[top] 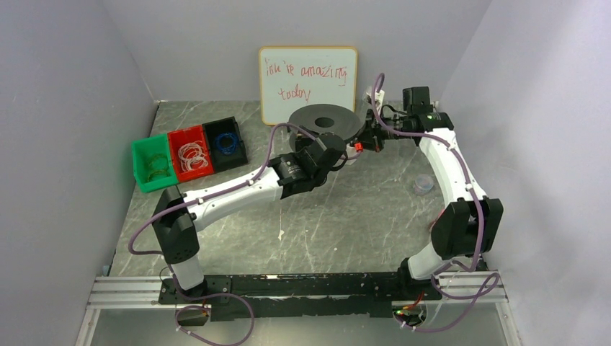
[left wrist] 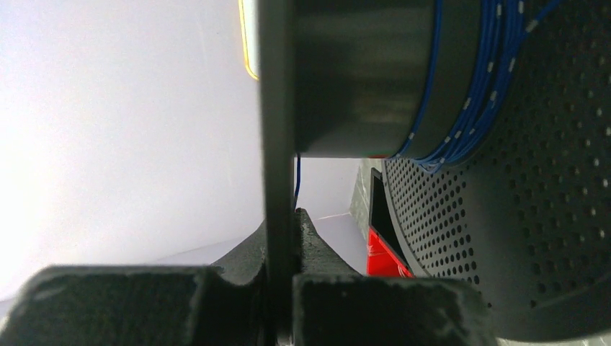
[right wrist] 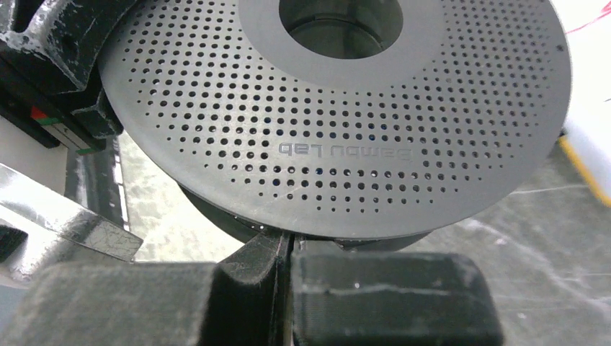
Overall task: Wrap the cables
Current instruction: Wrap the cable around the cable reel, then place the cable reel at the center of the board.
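A black perforated spool (top: 326, 122) is held up over the back middle of the table. Thin blue cable (left wrist: 490, 72) is wound in several turns round its hub, beside the perforated flange (left wrist: 519, 216). My left gripper (left wrist: 279, 220) is shut on the edge of the spool's other flange (left wrist: 277, 108), seen edge-on between the jaws. One blue strand (left wrist: 297, 176) runs along that flange just above the fingertips. My right gripper (right wrist: 290, 241) is shut, its tips tucked under the rim of the spool (right wrist: 339, 144). Nothing shows between its fingers. From above, the left gripper (top: 339, 155) and right gripper (top: 360, 140) meet at the spool's front right.
Green (top: 153, 164), red (top: 190, 153) and black (top: 225, 143) bins sit in a row at the back left, the black one holding blue coils. A whiteboard (top: 308, 83) leans on the back wall. A small clear disc (top: 423, 184) lies at the right.
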You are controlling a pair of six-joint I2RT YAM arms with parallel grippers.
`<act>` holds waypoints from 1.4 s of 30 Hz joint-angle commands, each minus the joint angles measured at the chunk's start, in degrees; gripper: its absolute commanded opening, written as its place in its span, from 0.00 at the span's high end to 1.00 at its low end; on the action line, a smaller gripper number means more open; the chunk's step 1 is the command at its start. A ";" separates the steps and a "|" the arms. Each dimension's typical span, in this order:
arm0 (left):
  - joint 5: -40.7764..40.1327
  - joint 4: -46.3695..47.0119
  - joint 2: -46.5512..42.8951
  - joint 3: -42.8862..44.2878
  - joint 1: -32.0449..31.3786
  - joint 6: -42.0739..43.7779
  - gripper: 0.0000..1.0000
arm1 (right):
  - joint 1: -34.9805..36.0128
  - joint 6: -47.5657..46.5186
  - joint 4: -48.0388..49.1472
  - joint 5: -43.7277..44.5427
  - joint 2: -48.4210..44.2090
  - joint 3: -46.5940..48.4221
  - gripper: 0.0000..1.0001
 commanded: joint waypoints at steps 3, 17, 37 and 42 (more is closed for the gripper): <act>-1.31 6.56 -2.09 1.12 -0.66 1.85 0.98 | -0.18 -13.55 -12.27 2.42 3.05 11.20 1.00; -2.79 14.77 -1.32 -0.48 -0.90 7.38 0.98 | -0.19 -13.97 -12.05 5.48 1.19 10.51 1.00; -3.31 12.46 0.80 2.21 -2.59 5.06 0.98 | 0.51 10.29 15.00 5.06 -7.25 -2.00 1.00; -2.49 6.36 1.41 5.66 -2.59 0.11 0.98 | 0.79 13.40 18.82 3.99 -7.52 -4.62 1.00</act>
